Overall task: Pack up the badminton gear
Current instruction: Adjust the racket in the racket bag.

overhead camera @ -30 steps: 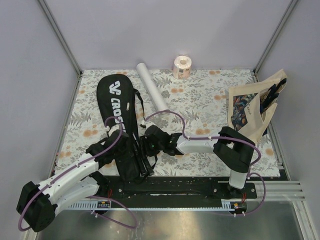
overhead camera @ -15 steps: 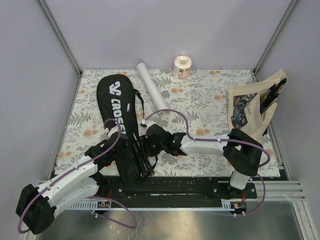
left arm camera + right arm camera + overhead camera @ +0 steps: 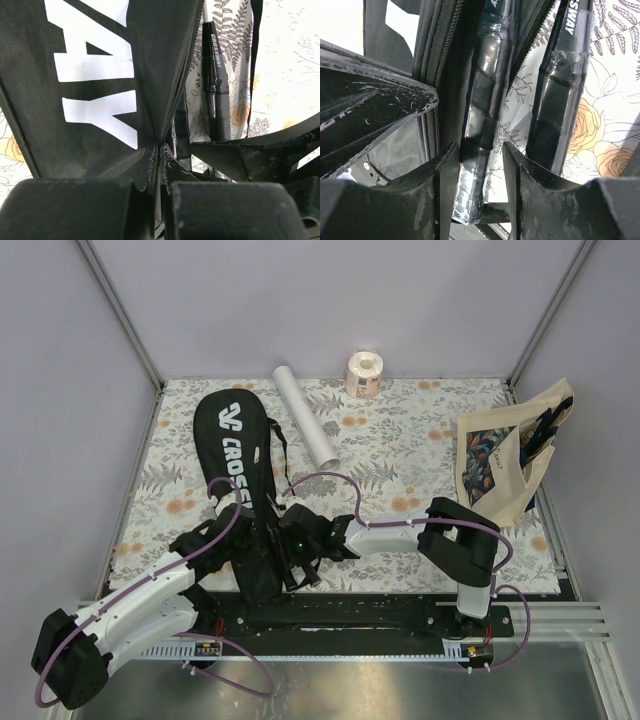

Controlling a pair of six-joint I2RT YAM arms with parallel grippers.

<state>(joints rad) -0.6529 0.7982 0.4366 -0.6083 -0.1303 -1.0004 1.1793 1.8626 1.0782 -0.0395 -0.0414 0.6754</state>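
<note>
The black racket bag (image 3: 238,455) lettered "CROSSWAY" lies lengthwise on the left of the table. Two black racket handles (image 3: 288,562) stick out of its near end; the racket heads are hidden inside. My left gripper (image 3: 248,545) is shut on the bag's fabric edge (image 3: 150,125), shown in the left wrist view (image 3: 160,150). My right gripper (image 3: 296,540) is open, its fingers (image 3: 445,170) either side of one plastic-wrapped handle (image 3: 482,115), with a gap on the right. The second handle (image 3: 560,100) lies beside it. The white tube (image 3: 305,425) lies at the back.
A pinkish paper roll (image 3: 364,373) stands at the back edge. A beige printed tote bag (image 3: 505,465) leans at the right wall. The bag's zip edge (image 3: 437,100) runs close to my right gripper. A black strap (image 3: 277,445) trails from the bag.
My right gripper has moved nearer and slightly left, down along the racket handles, and its elbow has drawn in. The left gripper still holds the bag edge in place.
</note>
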